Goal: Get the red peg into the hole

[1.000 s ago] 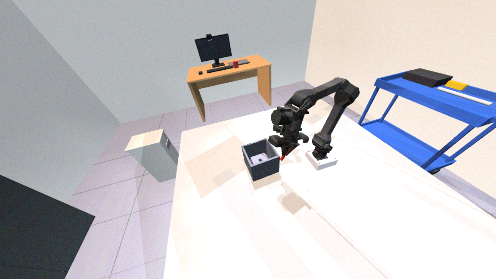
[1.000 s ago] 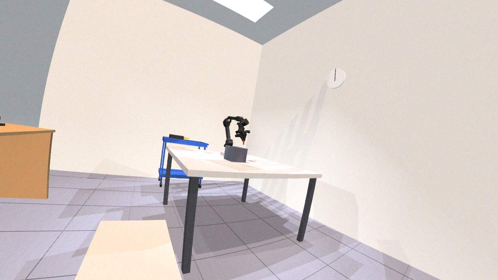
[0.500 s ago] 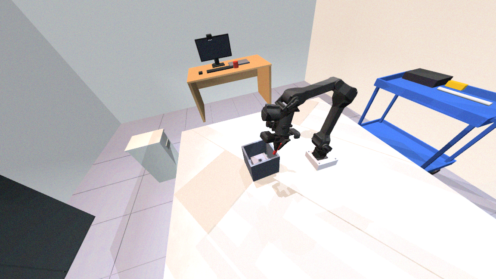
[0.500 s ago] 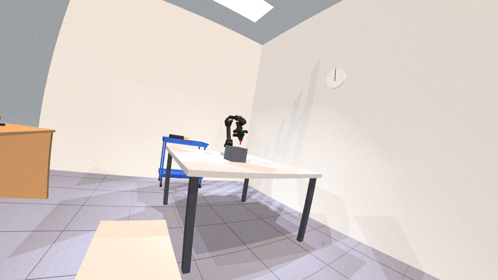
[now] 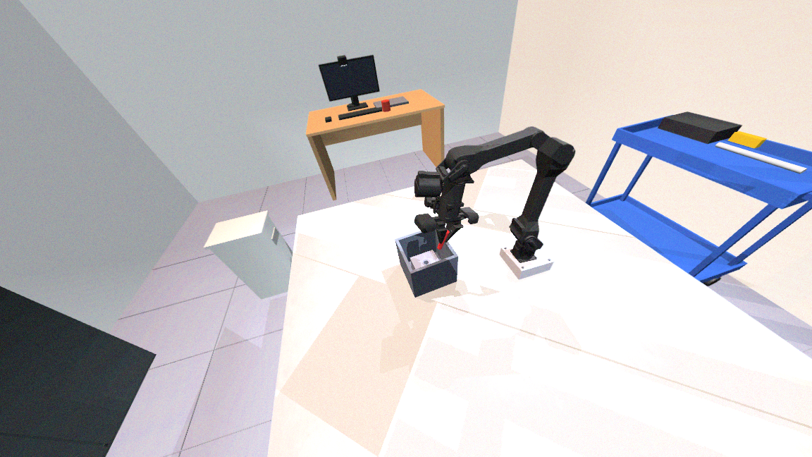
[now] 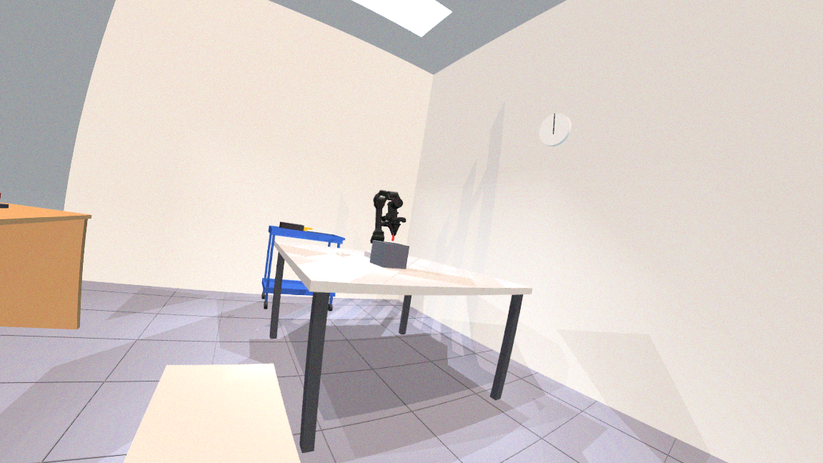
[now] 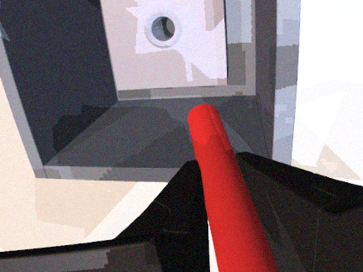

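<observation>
Pinching the red peg, the end effector (image 5: 447, 229) (image 6: 393, 231) (image 7: 217, 168) is over the open box (image 5: 435, 281) (image 6: 389, 255) (image 7: 107, 174), black fingers on either side of the peg. Dark box walls surround a pale plate (image 5: 419, 262) (image 7: 197, 63) at the bottom; in the wrist view its round hole sits away from the peg's tip, so peg and hole don't line up in that view. Box stands on the white tabletop (image 5: 363, 340) (image 6: 345, 276), near the arm's pale base (image 5: 538, 271). Around the room: blue cart (image 5: 698, 161) (image 6: 307, 234) with a black case, a yellow block and a white bar; wooden desk (image 5: 426, 101) (image 6: 43, 270) with monitor, keyboard and red mug; pale cabinet (image 5: 241, 258) (image 6: 216, 414); wall clock (image 6: 555, 129). Red peg (image 5: 443, 240) (image 6: 393, 237) (image 7: 223, 189): plain, smooth, cylindrical, round-tipped outline, leaning in my top view. Its upper end is cut off by the wrist frame edge. Exterior view: box wall hides plate and hole, peg is tiny. Can't tell whether the peg touches a wall, or exactly how deep its tip is.
</observation>
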Controlling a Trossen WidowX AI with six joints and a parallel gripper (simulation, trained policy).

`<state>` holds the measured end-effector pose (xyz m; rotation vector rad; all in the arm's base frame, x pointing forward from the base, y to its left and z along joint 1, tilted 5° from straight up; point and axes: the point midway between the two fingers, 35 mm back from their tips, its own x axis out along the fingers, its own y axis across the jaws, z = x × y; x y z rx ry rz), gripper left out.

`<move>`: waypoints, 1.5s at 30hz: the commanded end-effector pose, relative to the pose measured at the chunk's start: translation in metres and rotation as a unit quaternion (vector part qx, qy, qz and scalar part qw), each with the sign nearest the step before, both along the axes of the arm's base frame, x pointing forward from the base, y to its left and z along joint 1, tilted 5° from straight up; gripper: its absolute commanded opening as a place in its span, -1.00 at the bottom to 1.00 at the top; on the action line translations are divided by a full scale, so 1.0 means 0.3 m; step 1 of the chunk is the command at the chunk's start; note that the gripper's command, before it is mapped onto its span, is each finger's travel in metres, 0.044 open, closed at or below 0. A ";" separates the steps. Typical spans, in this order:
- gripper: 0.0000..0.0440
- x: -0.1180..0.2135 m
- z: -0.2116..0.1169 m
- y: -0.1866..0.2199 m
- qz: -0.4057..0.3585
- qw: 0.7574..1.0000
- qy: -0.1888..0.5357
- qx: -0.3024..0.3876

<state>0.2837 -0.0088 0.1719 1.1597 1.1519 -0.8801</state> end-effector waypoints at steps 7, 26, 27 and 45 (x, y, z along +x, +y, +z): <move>-1.00 0.042 -0.056 -0.058 0.001 1.000 0.016 0.000; -1.00 0.122 -0.216 -0.114 0.018 0.999 0.035 0.013; -1.00 0.125 -0.225 -0.115 0.020 0.999 0.036 0.013; -0.57 0.160 -0.353 -0.121 0.059 0.996 0.061 0.013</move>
